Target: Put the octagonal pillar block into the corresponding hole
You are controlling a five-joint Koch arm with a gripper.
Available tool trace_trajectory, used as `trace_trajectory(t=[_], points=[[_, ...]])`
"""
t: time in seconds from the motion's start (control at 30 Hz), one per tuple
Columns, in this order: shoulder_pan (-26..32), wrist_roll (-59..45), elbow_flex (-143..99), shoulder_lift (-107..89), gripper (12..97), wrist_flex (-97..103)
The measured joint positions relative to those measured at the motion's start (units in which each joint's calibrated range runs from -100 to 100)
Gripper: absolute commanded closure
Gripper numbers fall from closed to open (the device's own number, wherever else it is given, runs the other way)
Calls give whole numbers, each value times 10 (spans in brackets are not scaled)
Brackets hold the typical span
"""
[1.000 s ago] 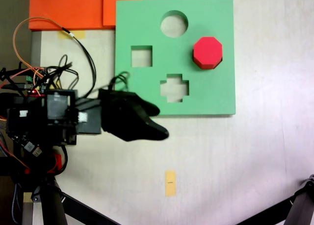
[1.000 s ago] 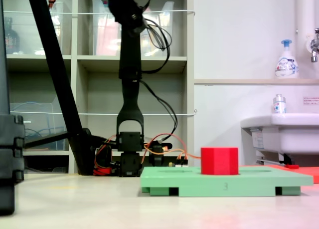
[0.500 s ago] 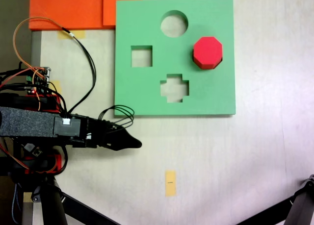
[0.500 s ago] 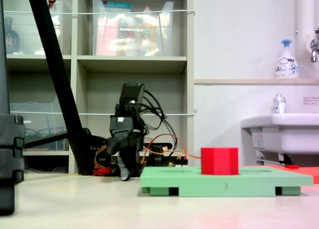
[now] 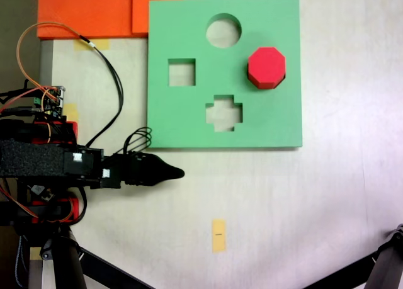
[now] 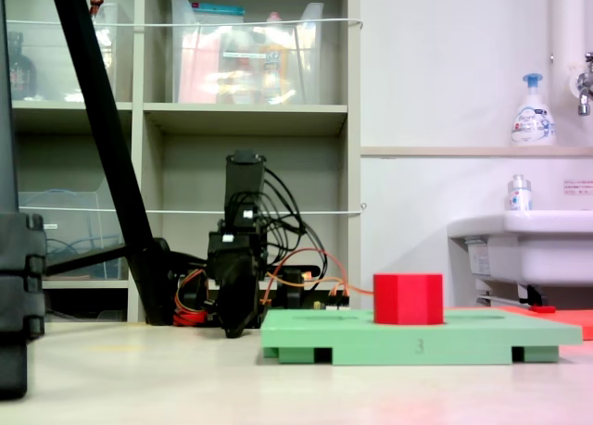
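Note:
The red octagonal pillar block [image 5: 266, 67] stands in the corresponding hole at the right of the green foam board [image 5: 189, 116], its top rising above the board; from the side the block [image 6: 408, 298] stands upright on the board [image 6: 417, 334]. My black gripper [image 5: 175, 172] lies low over the table just below the board's lower left corner, far from the block. Its jaws come to one point with nothing between them. In the side view the gripper [image 6: 235, 331] points down at the table left of the board.
The board also has a round cutout [image 5: 223, 30], a square cutout [image 5: 181, 72] and a cross cutout [image 5: 224, 113]. Orange foam sheets [image 5: 94, 11] lie at the upper left. A yellow tape strip [image 5: 218, 235] marks the table. Tripod legs [image 5: 69, 257] and wires crowd the left.
The arm has folded down from high above to low over the table, and the gripper has drawn back from the board's lower edge. The block stays in place.

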Motion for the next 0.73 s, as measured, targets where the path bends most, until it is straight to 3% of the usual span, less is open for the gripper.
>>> trace_trajectory(t=[0.73], points=[[0,0,0,0,600,0]])
